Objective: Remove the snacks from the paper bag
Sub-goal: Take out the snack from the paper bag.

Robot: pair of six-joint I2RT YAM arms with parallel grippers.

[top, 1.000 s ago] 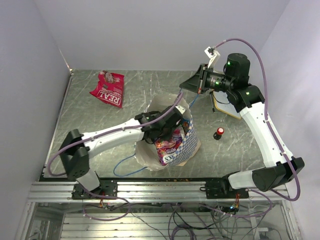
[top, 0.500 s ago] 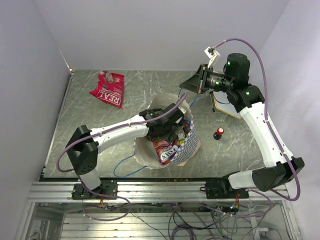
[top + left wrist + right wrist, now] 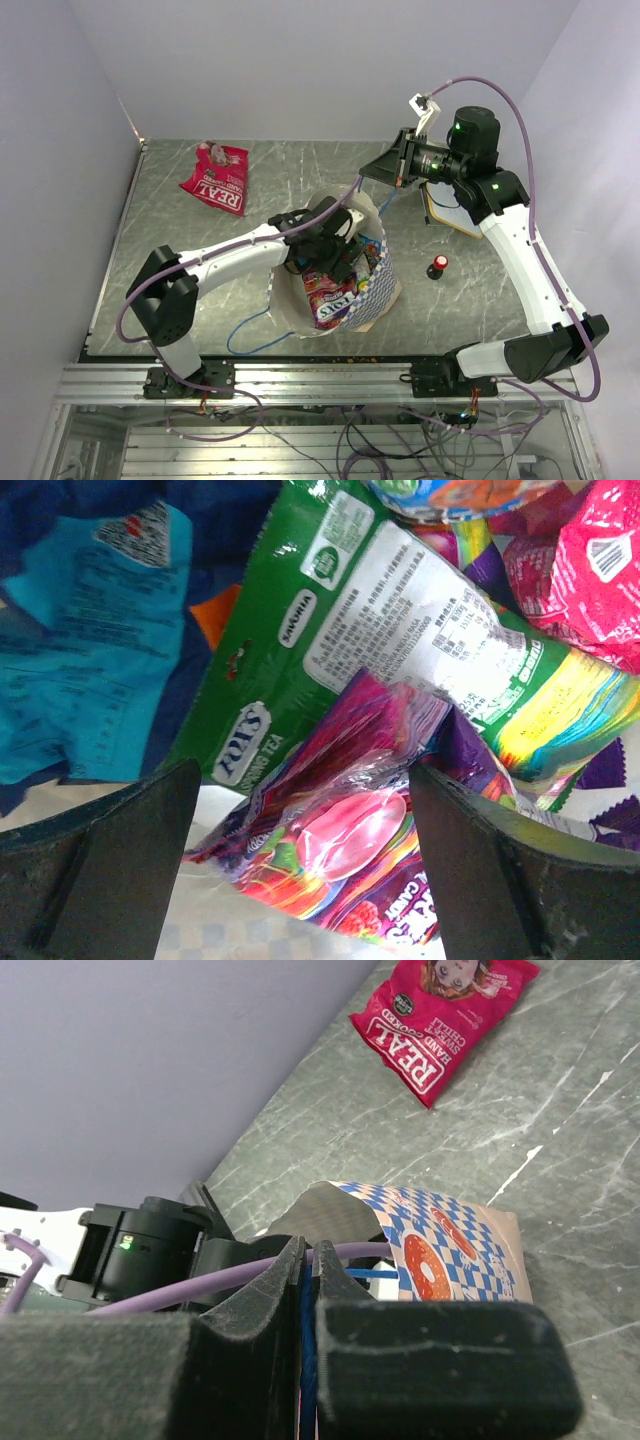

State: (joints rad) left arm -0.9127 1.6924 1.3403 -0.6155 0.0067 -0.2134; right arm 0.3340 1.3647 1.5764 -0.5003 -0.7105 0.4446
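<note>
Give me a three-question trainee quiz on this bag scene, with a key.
1. True or false: the red "REAL" packet lies inside the paper bag.
2. The right gripper is shut on: A) the blue cord handle; B) the red "REAL" packet; C) nothing.
3. Fill in: the left gripper stands open astride a ____ candy bag.
Key: 1 false; 2 A; 3 pink-purple.
</note>
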